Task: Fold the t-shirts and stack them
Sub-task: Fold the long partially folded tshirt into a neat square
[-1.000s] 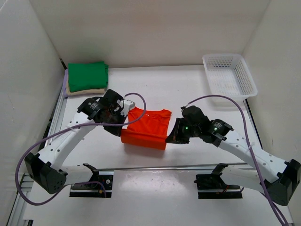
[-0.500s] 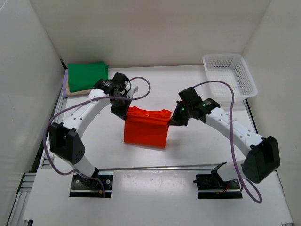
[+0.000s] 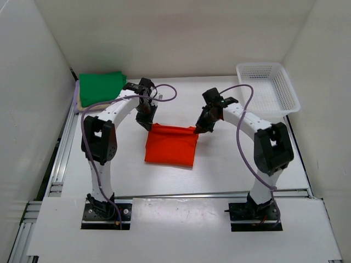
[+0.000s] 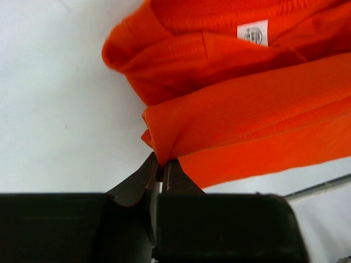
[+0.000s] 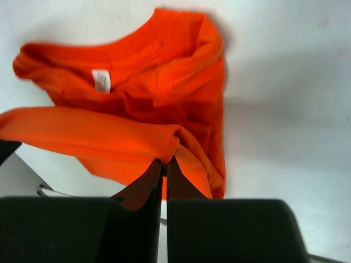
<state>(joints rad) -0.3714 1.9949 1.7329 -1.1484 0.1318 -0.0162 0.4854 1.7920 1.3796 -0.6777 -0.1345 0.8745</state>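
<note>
Pinching the upper corners of the orange shirt (image 3: 170, 147), mid-frame on the tabletop (image 3: 230, 164), with left gripper (image 3: 148, 121) and right gripper (image 3: 198, 130) both clamped on cloth. Could lose a thin corner under uneven pull, or skew the fold.

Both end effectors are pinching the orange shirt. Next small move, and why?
Probably lower both together to lay the pinched edge flat, then open. The left end effector and right end effector are each shut on a corner of the orange-red t-shirt, whose folded edge looks lifted over the collar half, already at the shirt's far side.
</note>
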